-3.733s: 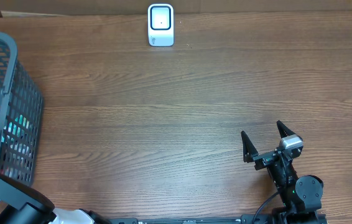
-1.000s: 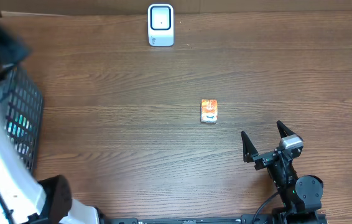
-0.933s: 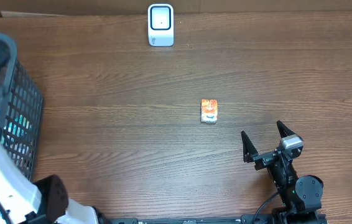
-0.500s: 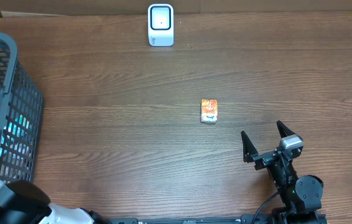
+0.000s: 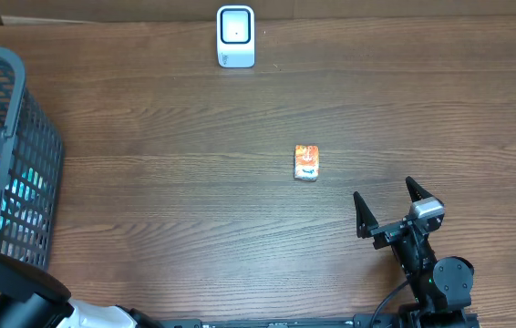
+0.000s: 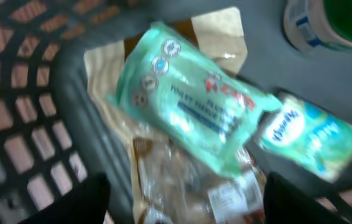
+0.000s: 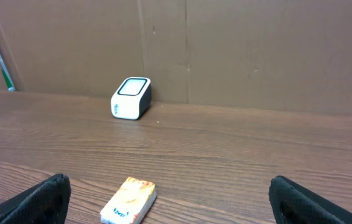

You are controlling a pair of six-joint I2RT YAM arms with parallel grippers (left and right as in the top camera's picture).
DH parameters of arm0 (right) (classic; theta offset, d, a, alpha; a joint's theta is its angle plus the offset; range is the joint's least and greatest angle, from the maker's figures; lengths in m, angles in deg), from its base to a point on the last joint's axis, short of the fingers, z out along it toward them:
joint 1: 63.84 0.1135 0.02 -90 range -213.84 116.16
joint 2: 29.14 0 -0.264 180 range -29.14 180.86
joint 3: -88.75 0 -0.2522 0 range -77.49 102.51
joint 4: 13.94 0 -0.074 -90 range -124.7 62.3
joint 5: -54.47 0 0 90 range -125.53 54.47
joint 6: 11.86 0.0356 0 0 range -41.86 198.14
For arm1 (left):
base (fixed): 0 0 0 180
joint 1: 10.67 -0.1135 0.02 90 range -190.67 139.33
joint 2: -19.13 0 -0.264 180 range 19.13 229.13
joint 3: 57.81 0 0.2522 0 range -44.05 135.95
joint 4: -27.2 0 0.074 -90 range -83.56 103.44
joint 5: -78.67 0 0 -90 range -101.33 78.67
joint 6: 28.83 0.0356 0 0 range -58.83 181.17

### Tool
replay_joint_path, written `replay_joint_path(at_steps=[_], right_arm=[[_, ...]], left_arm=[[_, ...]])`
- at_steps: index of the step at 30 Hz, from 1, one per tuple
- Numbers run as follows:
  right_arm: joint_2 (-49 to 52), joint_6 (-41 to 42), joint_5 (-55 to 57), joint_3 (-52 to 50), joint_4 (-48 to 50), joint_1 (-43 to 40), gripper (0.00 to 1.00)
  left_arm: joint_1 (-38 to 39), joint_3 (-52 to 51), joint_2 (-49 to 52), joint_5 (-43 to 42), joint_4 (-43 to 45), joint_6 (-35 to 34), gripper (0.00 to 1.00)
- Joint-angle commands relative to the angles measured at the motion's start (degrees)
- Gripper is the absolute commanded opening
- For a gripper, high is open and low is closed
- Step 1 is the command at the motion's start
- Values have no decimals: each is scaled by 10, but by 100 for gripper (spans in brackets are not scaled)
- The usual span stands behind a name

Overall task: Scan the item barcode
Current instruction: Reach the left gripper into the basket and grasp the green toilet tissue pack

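Over basket (image 6: 20,106), left end effector (image 6: 185,200) parted, pointing down

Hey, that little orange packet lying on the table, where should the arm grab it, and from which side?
Probably from above, with the open right gripper, pinching the orange packet across its two long edges near the middle. It lies flat on the table, so its sides are low, and its narrow width suits the jaws.
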Motion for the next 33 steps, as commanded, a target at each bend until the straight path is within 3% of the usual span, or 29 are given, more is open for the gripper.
replay_joint_path(at_steps=[1, 8, 18, 21, 24, 30, 33], right_arm=[[-7, 2, 0, -6, 2, 2, 100], [-7, 2, 0, -6, 2, 2, 100], [-7, 2, 0, -6, 2, 2, 100], [-7, 2, 0, -6, 2, 2, 100], [-7, 2, 0, -6, 2, 2, 100], [-7, 2, 0, -6, 2, 2, 100], [-7, 2, 0, -6, 2, 2, 100]], left_arm=[[0, -46, 2, 17, 51, 64, 70], [0, -105, 26, 17, 129, 97, 72], [0, -106, 99, 17, 153, 114, 73], [0, -106, 101, 17, 153, 114, 59], [0, -103, 101, 17, 148, 114, 35], [0, -76, 101, 17, 108, 114, 9], [0, -37, 101, 17, 66, 106, 4]])
